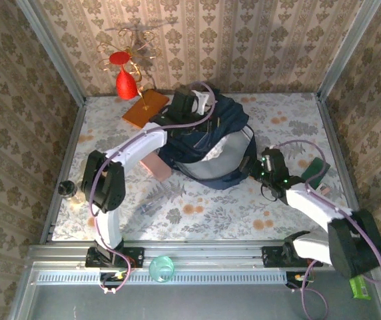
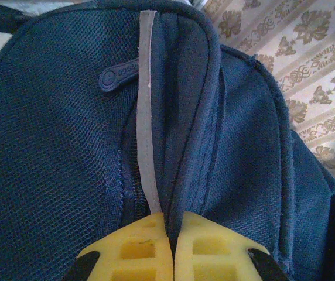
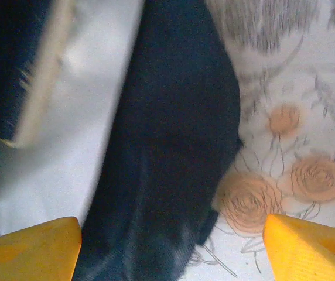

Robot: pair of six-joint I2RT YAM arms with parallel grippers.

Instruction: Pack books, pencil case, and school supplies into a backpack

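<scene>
The navy backpack (image 1: 210, 143) is lying in the middle of the table (image 1: 197, 210). My left gripper (image 2: 172, 237) is pinching a fold of its fabric beside a pale stripe (image 2: 145, 117), jaws closed tight on the cloth. My right gripper (image 3: 168, 228) is hovering at the bag's right edge, jaws spread wide, holding nothing. The pink pencil case (image 1: 157, 167) is lying just beside the bag on its left, and a dark green book (image 1: 317, 172) is lying on its right. I am judging two risks: the pinched fold could slip and let the bag sag, and the wide jaws could snag its rim.
</scene>
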